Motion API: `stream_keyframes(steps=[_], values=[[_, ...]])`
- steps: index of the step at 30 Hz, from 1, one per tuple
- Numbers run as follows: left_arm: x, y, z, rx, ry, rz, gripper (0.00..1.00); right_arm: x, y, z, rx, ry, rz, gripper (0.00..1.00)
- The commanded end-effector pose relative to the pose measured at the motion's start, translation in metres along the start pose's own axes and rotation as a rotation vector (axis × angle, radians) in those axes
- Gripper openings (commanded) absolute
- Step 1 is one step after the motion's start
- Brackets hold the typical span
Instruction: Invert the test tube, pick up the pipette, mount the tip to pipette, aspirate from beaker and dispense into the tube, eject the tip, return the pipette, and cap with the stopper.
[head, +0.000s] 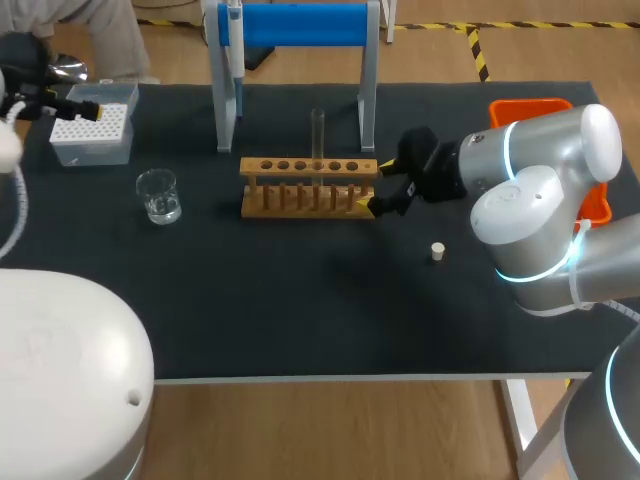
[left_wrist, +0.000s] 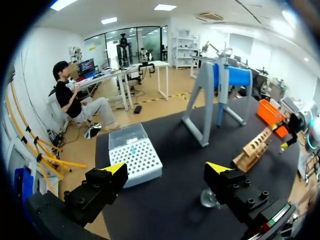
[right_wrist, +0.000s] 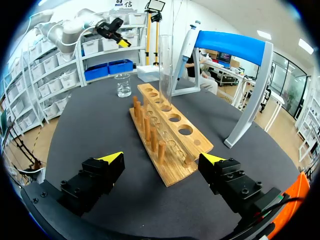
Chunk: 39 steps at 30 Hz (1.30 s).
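The wooden rack (head: 310, 186) stands on the black table (head: 300, 310). The test tube (head: 318, 131) stands upright, mouth up, in one of the rack's middle holes.

The right claw (right_wrist: 162, 158) sits at the rack's right end, fingers spread wide. One yellow tip is just off that end of the rack, and the other is toward the rack's near side. Both tips are just beside the wood, and I cannot tell whether either touches it. From the right wrist view the tube rises from the rack ahead of the claw, untouched.

The left claw (left_wrist: 167, 168) hangs well to the left of the rack, fingers spread with nothing between them.

The beaker (head: 158, 195), with a little clear liquid in it, stands to the left of the rack. The tip box (head: 92, 128) lies farther left of the rack and farther back.

Behind the rack stands the blue stand (head: 300, 24), and the pipette (head: 233, 28) hangs on its left side. The white stopper (head: 437, 251) lies alone on the table to the right of the rack and nearer the front edge. The orange bin (head: 530, 108) sits to the right of the rack and farther back, partly behind the right arm.
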<state>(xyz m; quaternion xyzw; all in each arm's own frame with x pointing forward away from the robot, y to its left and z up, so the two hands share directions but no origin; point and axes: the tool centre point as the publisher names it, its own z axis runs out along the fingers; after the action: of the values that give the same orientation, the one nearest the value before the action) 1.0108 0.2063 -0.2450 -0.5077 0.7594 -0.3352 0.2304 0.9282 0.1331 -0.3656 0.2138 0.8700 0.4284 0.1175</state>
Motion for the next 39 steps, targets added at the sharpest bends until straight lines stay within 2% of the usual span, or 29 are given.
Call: stream_keyframes(steps=[1, 9, 18, 32, 39], values=[[-0.004, 0.002, 0.051, 0.045, -0.04, -0.014, 1.0, -0.001, 0.0, -0.001, -0.001, 0.002, 0.0, 1.0], [-0.017, 0.005, 0.088, 0.044, -0.101, -0.065, 1.0, -0.001, 0.0, -0.001, -0.001, 0.002, 0.0, 1.0], [-0.028, 0.012, 0.106, 0.011, -0.128, -0.117, 1.0, -0.001, 0.0, -0.001, -0.001, 0.002, 0.0, 1.0], [-0.046, 0.023, 0.11, -0.002, -0.16, -0.189, 1.0, -0.001, 0.0, -0.001, -0.001, 0.002, 0.0, 1.0], [-0.047, 0.027, 0.109, -0.003, -0.169, -0.201, 1.0, -0.001, 0.0, -0.001, -0.001, 0.002, 0.0, 1.0]])
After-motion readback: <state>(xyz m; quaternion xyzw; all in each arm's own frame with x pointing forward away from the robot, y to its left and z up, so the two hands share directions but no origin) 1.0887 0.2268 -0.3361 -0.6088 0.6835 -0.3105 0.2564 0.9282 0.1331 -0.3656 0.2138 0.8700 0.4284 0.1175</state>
